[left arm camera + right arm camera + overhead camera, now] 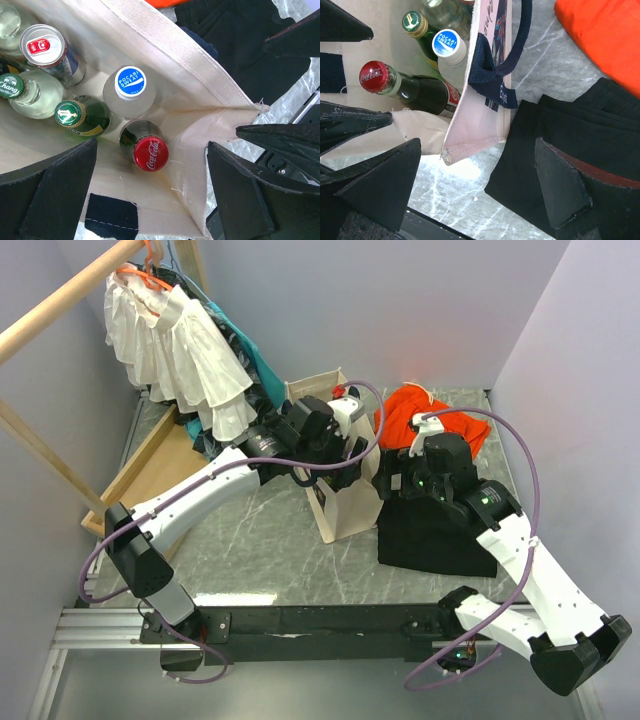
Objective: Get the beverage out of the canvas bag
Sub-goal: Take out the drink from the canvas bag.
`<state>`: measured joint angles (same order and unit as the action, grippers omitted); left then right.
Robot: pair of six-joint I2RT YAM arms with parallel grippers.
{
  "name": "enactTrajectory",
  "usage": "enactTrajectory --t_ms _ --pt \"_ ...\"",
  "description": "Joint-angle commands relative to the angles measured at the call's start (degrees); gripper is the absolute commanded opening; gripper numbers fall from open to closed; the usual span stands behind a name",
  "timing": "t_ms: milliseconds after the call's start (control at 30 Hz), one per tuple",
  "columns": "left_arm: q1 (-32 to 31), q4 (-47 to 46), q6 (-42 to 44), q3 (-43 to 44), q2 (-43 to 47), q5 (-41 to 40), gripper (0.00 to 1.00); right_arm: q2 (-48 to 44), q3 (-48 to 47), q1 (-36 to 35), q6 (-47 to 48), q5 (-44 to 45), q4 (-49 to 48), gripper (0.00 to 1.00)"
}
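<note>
2 arms lean in from the near edge of the grey marbled surface [260,550] and meet at the canvas bag [345,510], which stands upright near the middle. The left arm [200,490] stretches in low from the left, its wrist bent so the left hand [151,145] looks at a slant down into the bag's mouth. Its fingers are spread wide and hold nothing, 1 over the inside and 1 beyond the corner seam. The right arm [520,540] folds in from the right. The right hand [477,142] hangs at that same corner, fingers also wide apart and empty, 1 of them over the black cloth [560,115] lying against the bag. An orange cloth [425,410] lies behind. Inside the bag stand a Pocari Sweat bottle [130,85], a Coca-Cola bottle [150,152] directly under the left hand, a green bottle [68,112], a Chang bottle [11,86] and a can [42,46]
</note>
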<state>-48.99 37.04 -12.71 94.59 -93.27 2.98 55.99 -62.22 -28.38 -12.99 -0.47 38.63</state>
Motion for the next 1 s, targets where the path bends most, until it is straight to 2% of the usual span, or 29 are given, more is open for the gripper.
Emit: enactTrajectory --t_ms 0,333,633,967 --pt "0.1 -1.7 -0.5 2.6 1.1 -2.8 0.96 -1.4 1.0 -0.4 0.6 0.4 2.6 1.0" --pt "0.1 -6.8 -0.7 -0.8 7.7 -2.8 0.96 -1.6 0.9 -0.4 0.5 0.4 3.0 1.0" --pt "0.1 -3.2 -0.1 1.0 0.9 -2.8 0.98 -2.0 0.7 -0.5 0.3 0.4 3.4 1.0" --pt "0.1 -4.2 -0.8 -1.1 0.5 -4.8 0.99 -1.9 0.7 -0.5 0.3 1.4 3.2 1.0"
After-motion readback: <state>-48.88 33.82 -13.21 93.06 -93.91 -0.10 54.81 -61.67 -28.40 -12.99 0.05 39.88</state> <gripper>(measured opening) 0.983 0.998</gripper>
